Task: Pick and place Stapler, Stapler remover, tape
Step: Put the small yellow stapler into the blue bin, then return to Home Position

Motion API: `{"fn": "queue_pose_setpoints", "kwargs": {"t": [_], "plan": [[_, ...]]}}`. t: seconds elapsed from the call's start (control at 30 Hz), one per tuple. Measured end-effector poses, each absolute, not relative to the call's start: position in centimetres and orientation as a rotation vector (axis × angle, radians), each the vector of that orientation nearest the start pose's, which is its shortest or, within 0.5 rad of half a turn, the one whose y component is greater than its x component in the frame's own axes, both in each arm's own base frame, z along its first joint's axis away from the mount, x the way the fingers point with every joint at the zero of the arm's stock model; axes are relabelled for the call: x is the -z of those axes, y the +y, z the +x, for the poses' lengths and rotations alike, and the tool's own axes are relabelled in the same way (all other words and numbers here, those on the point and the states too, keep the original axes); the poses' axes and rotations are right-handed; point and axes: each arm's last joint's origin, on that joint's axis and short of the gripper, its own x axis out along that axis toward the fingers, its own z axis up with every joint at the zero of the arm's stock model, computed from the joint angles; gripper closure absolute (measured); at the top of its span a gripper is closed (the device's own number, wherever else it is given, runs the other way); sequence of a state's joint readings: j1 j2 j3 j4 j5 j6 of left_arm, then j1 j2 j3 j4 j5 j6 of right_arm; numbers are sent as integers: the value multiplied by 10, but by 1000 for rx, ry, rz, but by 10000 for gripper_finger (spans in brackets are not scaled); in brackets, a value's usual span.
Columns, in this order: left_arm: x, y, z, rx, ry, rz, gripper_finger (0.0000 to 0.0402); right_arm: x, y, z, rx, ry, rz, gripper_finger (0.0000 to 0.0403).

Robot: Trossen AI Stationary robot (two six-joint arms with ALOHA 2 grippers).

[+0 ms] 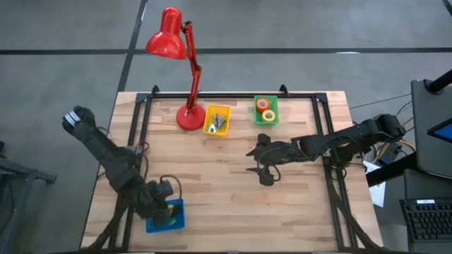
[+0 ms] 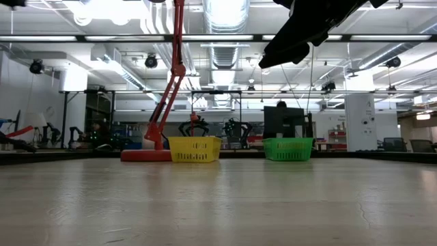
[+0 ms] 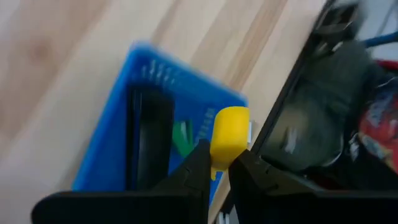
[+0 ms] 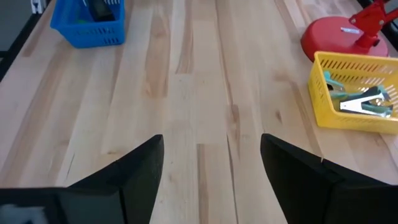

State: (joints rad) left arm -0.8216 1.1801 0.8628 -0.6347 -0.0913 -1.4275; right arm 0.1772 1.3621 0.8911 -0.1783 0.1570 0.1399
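A lamp (image 1: 185, 67) is stood at the upper centre of the table (image 1: 212, 197) in the high view. Two baskets are set to its right: the nearer basket (image 1: 217, 119) beside the lamp base, the farther basket (image 1: 266, 110) holding tape rolls (image 1: 265, 109). A third basket (image 1: 167, 216), containing the stapler (image 3: 148, 146), is placed at the lower left.

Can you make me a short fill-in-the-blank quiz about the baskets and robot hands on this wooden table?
1. The left hand grips a small ____ block above the blue plastic basket.
2. The right hand hangs empty, its fingers ____.
3. The tape rolls sit in the ____ basket.
4. The red desk lamp stands beside the ____ basket.

Missing words: yellow; open; green; yellow
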Motion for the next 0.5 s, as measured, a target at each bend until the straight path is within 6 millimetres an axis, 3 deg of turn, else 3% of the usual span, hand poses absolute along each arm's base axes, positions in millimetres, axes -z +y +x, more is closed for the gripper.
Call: {"fn": "queue_pose_setpoints", "kwargs": {"t": [0.23, 0.5], "plan": [[-223, -189, 162, -137, 1221, -885, 341, -245, 46, 283, 31, 644, 44, 147], [-207, -194, 168, -179, 1241, -820, 258, -243, 46, 283, 43, 637, 83, 143]]}}
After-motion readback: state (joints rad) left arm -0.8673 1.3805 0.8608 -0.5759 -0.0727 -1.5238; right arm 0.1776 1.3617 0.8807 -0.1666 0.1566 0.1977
